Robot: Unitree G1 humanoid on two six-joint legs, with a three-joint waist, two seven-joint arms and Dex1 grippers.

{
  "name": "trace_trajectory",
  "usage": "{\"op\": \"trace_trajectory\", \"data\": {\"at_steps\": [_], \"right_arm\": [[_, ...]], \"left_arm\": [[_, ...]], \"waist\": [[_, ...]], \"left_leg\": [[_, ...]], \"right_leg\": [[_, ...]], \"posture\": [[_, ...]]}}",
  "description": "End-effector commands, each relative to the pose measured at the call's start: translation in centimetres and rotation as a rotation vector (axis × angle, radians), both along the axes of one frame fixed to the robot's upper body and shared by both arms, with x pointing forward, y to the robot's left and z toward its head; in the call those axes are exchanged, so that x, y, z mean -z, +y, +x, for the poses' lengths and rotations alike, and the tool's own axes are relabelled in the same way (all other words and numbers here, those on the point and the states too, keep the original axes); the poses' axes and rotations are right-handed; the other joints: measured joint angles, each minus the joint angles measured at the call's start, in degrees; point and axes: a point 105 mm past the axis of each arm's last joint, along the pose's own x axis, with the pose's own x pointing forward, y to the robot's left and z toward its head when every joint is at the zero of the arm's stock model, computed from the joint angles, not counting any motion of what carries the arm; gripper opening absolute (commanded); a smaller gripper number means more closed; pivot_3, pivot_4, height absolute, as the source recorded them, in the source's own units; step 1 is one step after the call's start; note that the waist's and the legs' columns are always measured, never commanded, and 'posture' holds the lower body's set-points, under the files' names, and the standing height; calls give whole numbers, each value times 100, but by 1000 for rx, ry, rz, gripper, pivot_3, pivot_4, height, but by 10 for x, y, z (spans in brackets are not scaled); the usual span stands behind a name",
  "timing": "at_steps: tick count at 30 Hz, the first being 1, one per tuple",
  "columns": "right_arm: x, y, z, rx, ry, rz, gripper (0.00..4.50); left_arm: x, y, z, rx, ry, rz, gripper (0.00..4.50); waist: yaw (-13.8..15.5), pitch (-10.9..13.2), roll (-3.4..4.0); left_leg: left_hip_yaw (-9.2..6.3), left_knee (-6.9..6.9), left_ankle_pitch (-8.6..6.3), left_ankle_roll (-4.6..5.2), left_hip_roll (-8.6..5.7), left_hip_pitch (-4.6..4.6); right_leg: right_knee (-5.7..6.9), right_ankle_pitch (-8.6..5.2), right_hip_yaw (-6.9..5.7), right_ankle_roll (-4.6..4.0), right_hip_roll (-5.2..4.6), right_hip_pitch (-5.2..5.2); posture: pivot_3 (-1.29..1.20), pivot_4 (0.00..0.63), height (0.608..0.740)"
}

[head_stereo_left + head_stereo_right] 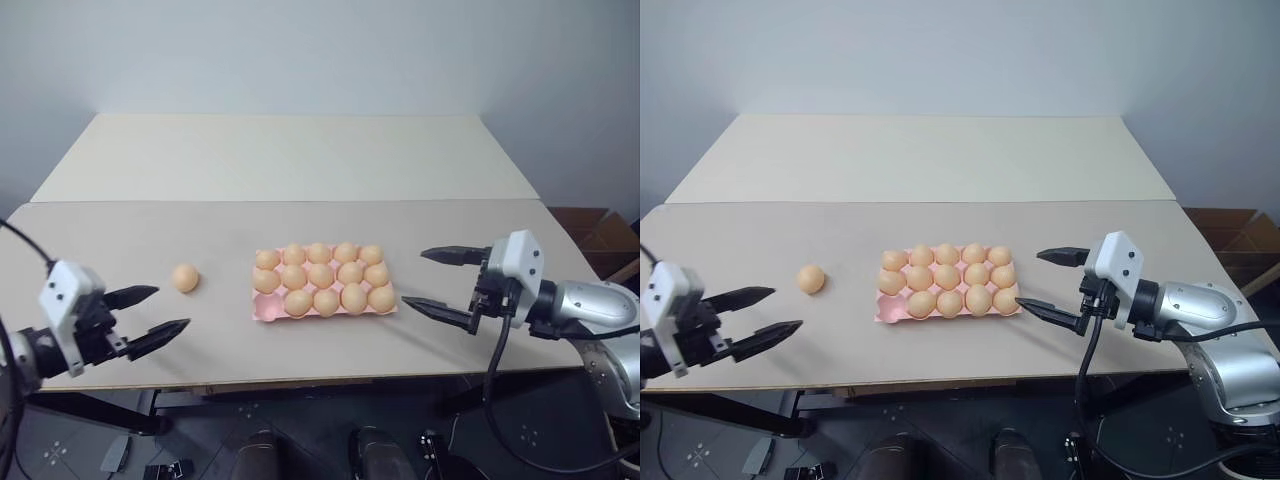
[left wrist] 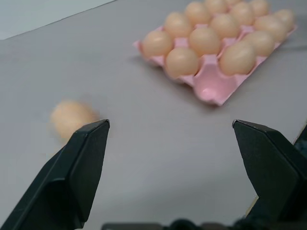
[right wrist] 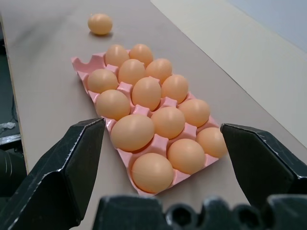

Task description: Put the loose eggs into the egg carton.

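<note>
The pink egg carton [image 1: 266, 311] lies in the middle of the grey table, filled with several tan eggs; its front-left corner cup [image 2: 211, 84] is bare. One loose egg [image 1: 184, 278] rests on the table left of the carton, apart from it. My left gripper [image 1: 171, 308] hovers open just left of and nearer than that egg, with nothing between its fingers. At the carton's right end my right gripper [image 1: 414, 278] is open and empty, pointing at the carton. The right wrist view looks along the carton [image 3: 81, 64] to the loose egg [image 3: 100, 23] beyond it.
A lighter tabletop [image 1: 290, 155] adjoins the grey table [image 1: 130, 235] at the back. The front table edge [image 1: 300, 383] runs just below both grippers. Brown cardboard boxes [image 1: 600, 235] stand off the table at the far right.
</note>
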Motion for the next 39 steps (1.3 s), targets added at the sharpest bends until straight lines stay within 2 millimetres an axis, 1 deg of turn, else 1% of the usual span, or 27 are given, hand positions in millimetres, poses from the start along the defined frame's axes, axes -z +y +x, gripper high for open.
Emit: {"op": "trace_trajectory", "data": {"at_steps": [1, 4, 6, 9, 11, 15, 19, 21, 24, 27, 33, 34, 36, 38, 39], "right_arm": [[-11, -1, -2, -22, -45, -9, 4500], [-11, 0, -1, -26, -42, -10, 4500], [-12, 0, -1, -31, -42, -10, 4500], [-13, 2, 0, -35, -46, -12, 4500], [-15, 3, 1, -37, -53, -13, 4500], [-16, 4, 2, -37, -64, -13, 4500], [-16, 5, 1, -33, -72, -12, 4500], [-17, 6, 0, -29, -76, -9, 4500], [-18, 6, 0, -22, -80, -5, 4500], [-18, 5, -2, -17, -82, -2, 4500], [-18, 5, -6, -9, -83, 3, 4500], [-18, 5, -6, -8, -83, 3, 4500], [-17, 5, -7, -7, -83, 4, 4500], [-17, 4, -7, -4, -82, 4, 4500], [-17, 4, -7, -3, -82, 4, 4500]], "left_arm": [[-5, 4, -5, -53, -58, 13, 4471], [0, 2, -4, -91, -61, -20, 4471], [1, 1, 4, -142, -89, -37, 4471], [3, 3, 24, -233, -89, -43, 4471], [5, 1, 46, -285, -71, -54, 4471], [17, -2, 77, -369, -7, -24, 4471], [31, 1, 98, -463, 73, -17, 4471], [39, 1, 106, -486, 108, -13, 4471], [46, -1, 113, -486, 149, -25, 4471], [44, -5, 118, -480, 136, -37, 3842], [35, -10, 117, -422, 109, -33, 1909], [33, -11, 116, -407, 98, -26, 1771], [26, -15, 113, -356, 72, -14, 1698], [16, -25, 106, -253, 38, -2, 1698], [10, -35, 100, -157, 10, 4, 1698]], "waist": [[14, 0, 0], [30, 0, -1], [47, 0, 0], [59, 0, -1], [66, -1, 0], [37, -4, -5], [-6, -3, -6], [-8, -3, -6], [-18, -3, -6], [-10, -3, -6], [-7, -3, -6], [-7, -3, -6], [-14, -3, -6], [-19, -3, -6], [-19, -4, -6]], "left_leg": [[1, -1, 0, 0, 0, -1], [1, -1, 0, 0, 1, -4], [-1, -1, 0, 0, 1, -3], [-3, 0, 0, 0, 0, 0], [-4, 2, 0, 0, 0, 1], [-7, 4, 0, 1, -2, -3], [-7, -3, -2, 3, -4, -8], [-10, -3, -1, 3, -3, -9], [-9, -3, -1, 3, -4, -7], [-9, -1, -1, 2, -4, -8], [-9, -2, -1, 2, -4, -10], [-9, -2, -1, 2, -4, -9], [-8, -1, -1, 2, -4, -9], [-7, -2, -1, 2, -3, -9], [-7, -2, -1, 2, -3, -9]], "right_leg": [[-1, 0, 0, 0, 0, -1], [-1, 1, 1, -1, 1, -3], [0, 1, 1, -1, 1, -2], [5, 2, -1, 0, 3, 2], [7, 6, 0, 5, 4, 3], [3, 28, -1, 40, 7, 5], [-2, 30, 1, 44, 6, 0], [-1, 31, -1, 44, 8, 0], [1, 31, -1, 43, 7, 0], [2, 31, -1, 43, 6, 1], [0, 32, -1, 44, 5, 0], [0, 32, -1, 44, 5, 0], [1, 32, 0, 44, 5, -1], [1, 32, 0, 43, 5, -2], [1, 32, 0, 43, 5, -2]], "posture": [[0, 150, 740], [0, 150, 740], [0, 150, 740], [0, 150, 740], [0, 150, 740], [0, 150, 740], [0, 150, 740], [0, 150, 740], [0, 150, 740], [0, 150, 740], [0, 150, 740], [0, 150, 740], [0, 150, 740], [0, 150, 740], [0, 150, 740]]}}
